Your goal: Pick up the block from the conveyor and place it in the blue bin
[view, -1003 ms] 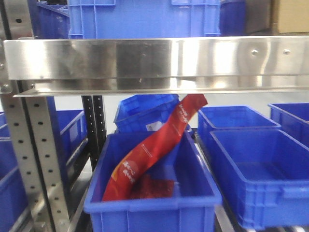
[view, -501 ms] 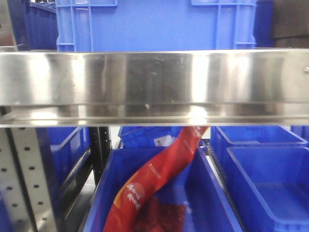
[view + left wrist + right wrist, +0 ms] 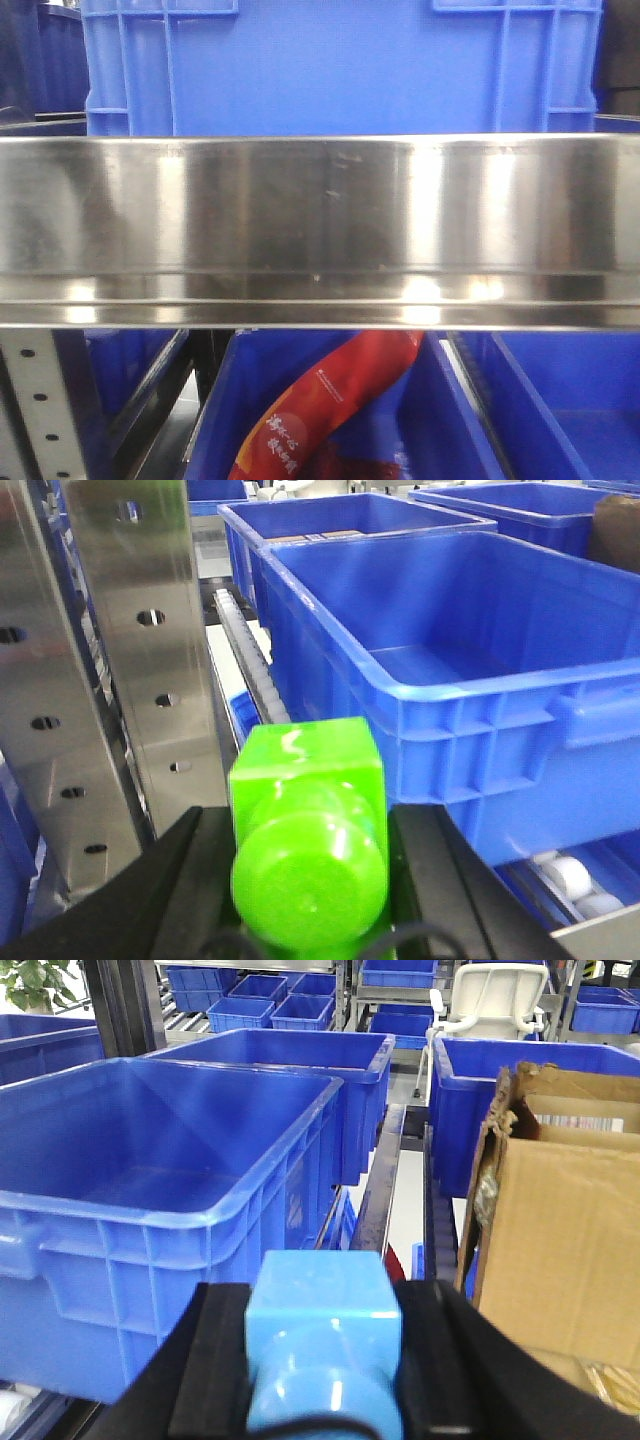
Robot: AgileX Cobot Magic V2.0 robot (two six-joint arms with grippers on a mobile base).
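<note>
Block (image 3: 305, 780), bright green, clamped between the black jaws of the left gripper (image 3: 312, 910), close before the wall of a blue bin (image 3: 470, 695), while the right gripper (image 3: 322, 1390) holds a pale blue block (image 3: 320, 1295) in its jaws, facing the same bin (image 3: 160, 1230) from its other side, beside a cardboard box (image 3: 560, 1250).

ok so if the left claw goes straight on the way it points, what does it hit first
Most likely the near corner of the blue bin: the left claw, shut on the green block, points roughly at it. Depth is unclear, so it might instead slip along the roller rail beside the bin.
</note>
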